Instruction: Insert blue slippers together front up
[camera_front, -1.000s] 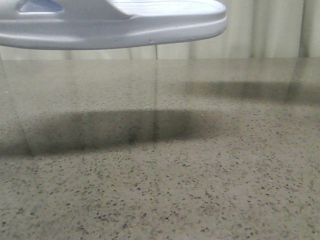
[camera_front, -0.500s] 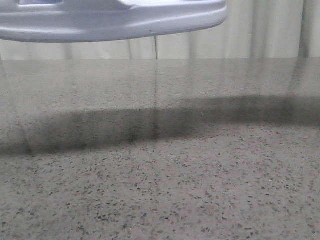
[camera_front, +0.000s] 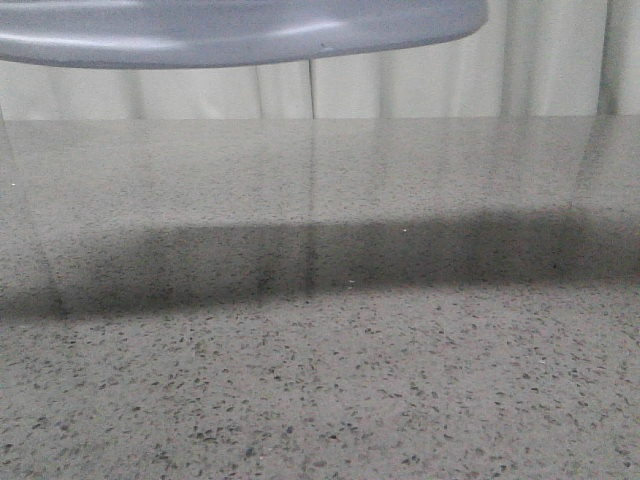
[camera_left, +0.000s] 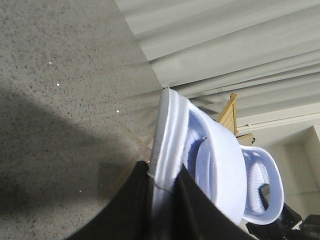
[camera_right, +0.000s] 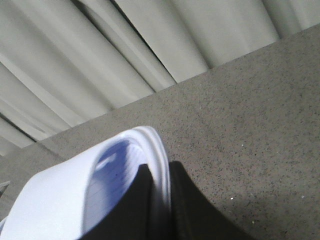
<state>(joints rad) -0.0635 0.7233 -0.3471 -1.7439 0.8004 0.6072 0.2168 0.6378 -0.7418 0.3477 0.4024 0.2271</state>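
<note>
Both pale blue slippers are held in the air above the speckled table (camera_front: 320, 400). In the front view only the underside of one slipper (camera_front: 240, 30) shows along the top edge; no gripper shows there. In the left wrist view my left gripper (camera_left: 162, 172) is shut on the sole edge of one slipper (camera_left: 220, 165), its strap facing away from the table. The other slipper (camera_left: 262, 182) shows just beyond it, close by. In the right wrist view my right gripper (camera_right: 160, 167) is shut on the sole rim of a slipper (camera_right: 65, 200), its smooth strap showing.
A pale pleated curtain (camera_front: 560, 60) hangs behind the table's far edge. A wooden frame (camera_left: 227, 112) stands beyond the slippers in the left wrist view. A wide shadow (camera_front: 300, 260) lies across the table.
The slipper in the front view has risen and shifted right, so only its underside shows. The shadow on the table has spread across to the right edge.
</note>
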